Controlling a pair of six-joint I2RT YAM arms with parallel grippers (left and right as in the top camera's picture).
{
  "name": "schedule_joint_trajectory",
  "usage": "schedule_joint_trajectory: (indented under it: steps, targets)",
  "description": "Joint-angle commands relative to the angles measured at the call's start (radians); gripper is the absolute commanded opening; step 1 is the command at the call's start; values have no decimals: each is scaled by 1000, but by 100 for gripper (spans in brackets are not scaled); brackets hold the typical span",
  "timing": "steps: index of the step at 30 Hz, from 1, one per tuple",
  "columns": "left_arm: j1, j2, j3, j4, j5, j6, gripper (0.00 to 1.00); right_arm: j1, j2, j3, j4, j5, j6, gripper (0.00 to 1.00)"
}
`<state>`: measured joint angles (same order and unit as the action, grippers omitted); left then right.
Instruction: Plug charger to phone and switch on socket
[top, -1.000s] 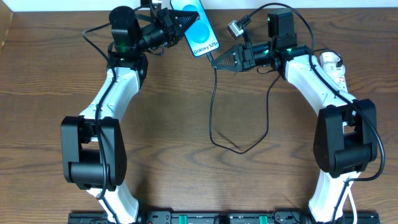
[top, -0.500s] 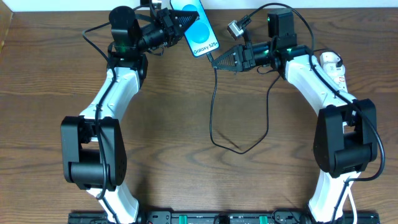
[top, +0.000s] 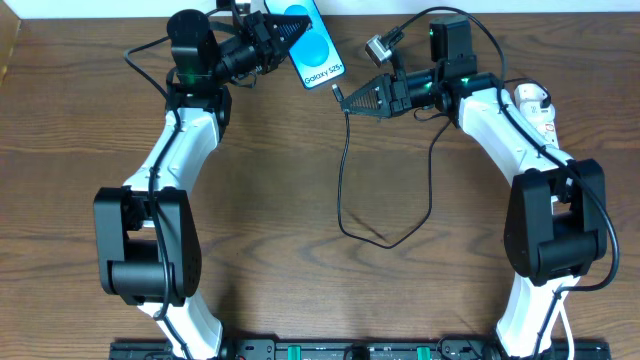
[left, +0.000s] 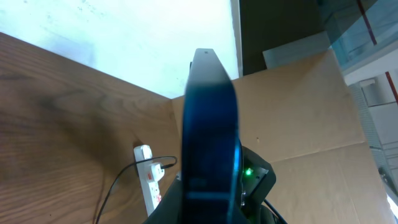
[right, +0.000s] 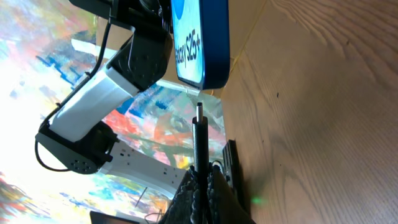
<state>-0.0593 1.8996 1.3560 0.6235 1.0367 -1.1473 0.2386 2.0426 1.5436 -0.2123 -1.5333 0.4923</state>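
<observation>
A: Starting with the left gripper (top: 283, 30): clamped on one long side of the phone (top: 318, 52), holding it up at the far edge of the table (top: 300, 250). Blue screen turned towards the overhead camera, "Galaxy S25+" readable.

B: Over to the right gripper (top: 352, 98): fingers pressed together on the charger (top: 343, 170), pinching it just behind the small plug tip (top: 337, 91).

A: Any contact between tip and phone?

B: None. From the right wrist, tip aimed straight at the phone's bottom edge, just short of it, with a thin gap between. Roughly lined up with the middle of that edge.

A: And the rest of the cable?

B: Hanging down from the right gripper, then looping loosely across the middle of the table and back up towards the right arm.

A: From the left wrist, only the phone edge-on, a dark blue slab filling the centre of the view.

B: Where's the socket (top: 540, 108)?

A: Flat on the table at the right side, well apart from the phone, half hidden behind the right arm from overhead. White strip, red markings, a black lead running into it. Switch position too small to tell.
</observation>
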Motion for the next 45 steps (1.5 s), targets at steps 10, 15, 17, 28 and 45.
schedule_joint_trajectory:
  steps: [10, 15, 17, 28, 45]
  targets:
    - [-3, -24, 20, 8, -1, 18, 7, 9, -28, 12, 38, -26, -23, 1]
    - [-10, -24, 20, 8, -1, 17, 7, 12, -28, 11, 37, -21, -14, 1]
    - [-10, -24, 20, 8, -1, 17, 7, 11, -28, 12, 37, -16, -14, 1]
    - [-26, -24, 20, 8, 3, 13, 7, 11, -28, 12, 38, -2, 4, 1]
    - [-27, -24, 20, 8, 26, 13, 7, -10, -28, 12, 41, 16, 20, 1]
